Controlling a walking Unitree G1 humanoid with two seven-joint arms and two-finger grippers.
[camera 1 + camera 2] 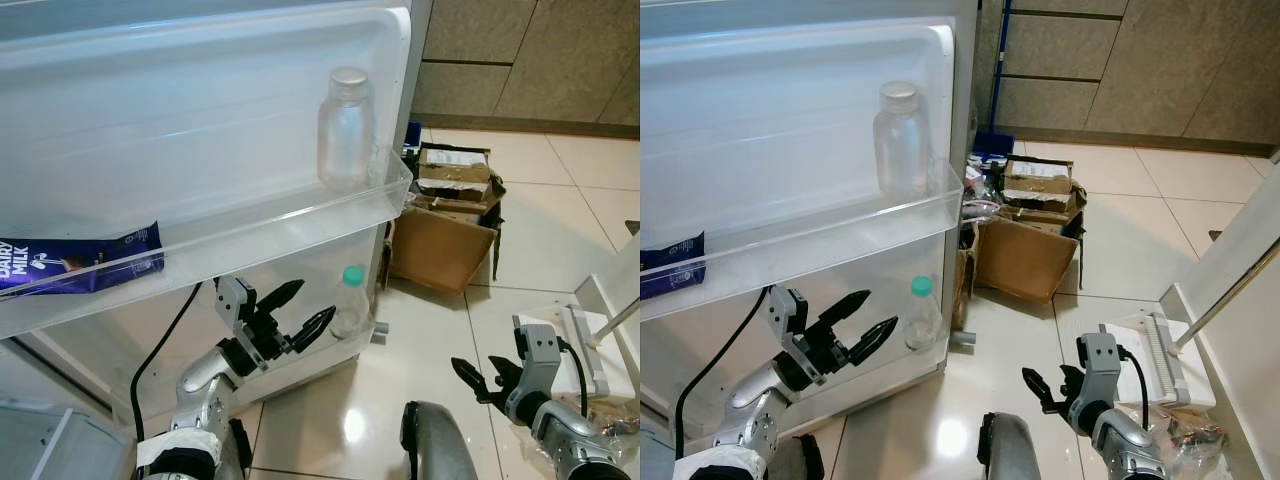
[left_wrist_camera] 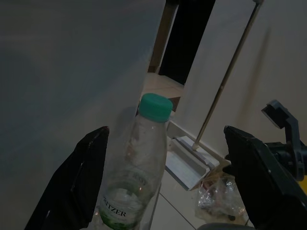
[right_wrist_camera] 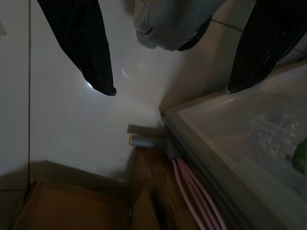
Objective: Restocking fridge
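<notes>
The open fridge door (image 1: 200,110) carries two clear shelves. On the upper shelf (image 1: 300,215) stand a clear bottle with a pale cap (image 1: 345,125) and, at the far left, a purple Dairy Milk pack (image 1: 80,262). A clear bottle with a green cap (image 1: 350,300) stands upright in the lower shelf. My left gripper (image 1: 314,300) is open just left of that bottle, level with its upper half; in the left wrist view the bottle (image 2: 139,167) stands between the spread fingers (image 2: 76,182), untouched. My right gripper (image 1: 475,370) hangs open low over the floor tiles.
An open cardboard box (image 1: 440,235) full of clutter sits on the floor just right of the door. A white tray-like object (image 1: 580,350) and a plastic bag (image 1: 1190,435) lie at the right, beside a white panel with a metal rod (image 1: 1230,290). My own leg (image 1: 435,440) is below.
</notes>
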